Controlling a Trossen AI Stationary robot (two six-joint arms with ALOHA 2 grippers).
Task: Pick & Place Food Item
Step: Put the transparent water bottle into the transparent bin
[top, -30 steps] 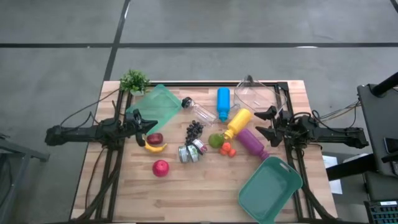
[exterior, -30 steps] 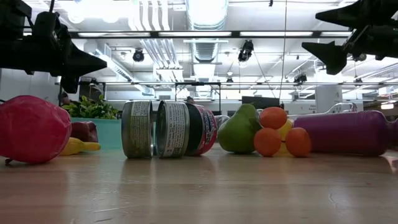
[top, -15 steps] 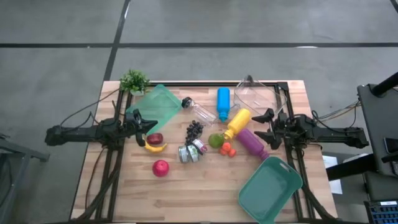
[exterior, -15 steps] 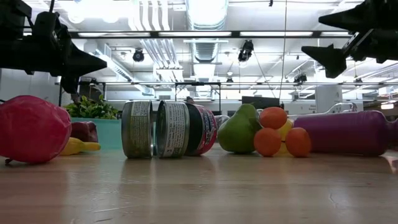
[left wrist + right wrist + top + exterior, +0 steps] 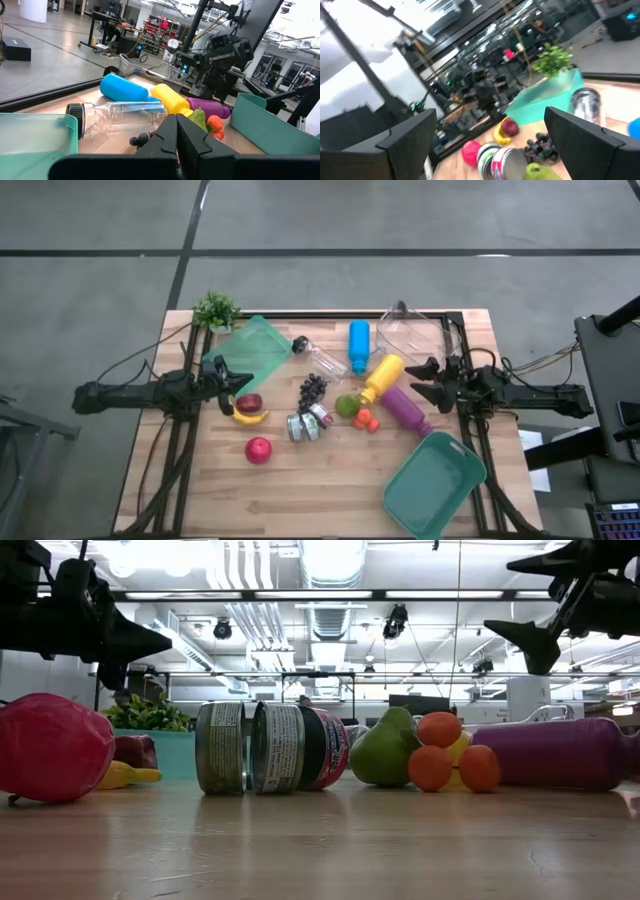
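Two grippers hover above a wooden tabletop [image 5: 330, 480]. Landmark: a green pear [image 5: 346, 405] at centre. Right gripper [image 5: 419, 382], fingers spread wide and empty, hangs right of the pear, over a purple bottle [image 5: 404, 409]. Left gripper [image 5: 240, 380], pinched closed, waits well left of the pear, above a banana [image 5: 250, 417].

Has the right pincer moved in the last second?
Yes. In the high view the right pincer has turned a little in place.

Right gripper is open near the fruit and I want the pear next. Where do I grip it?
Take the pear across its wide lower body, from above. It lies between the cans and oranges, so only its top looks free. The right gripper hangs open nearby.
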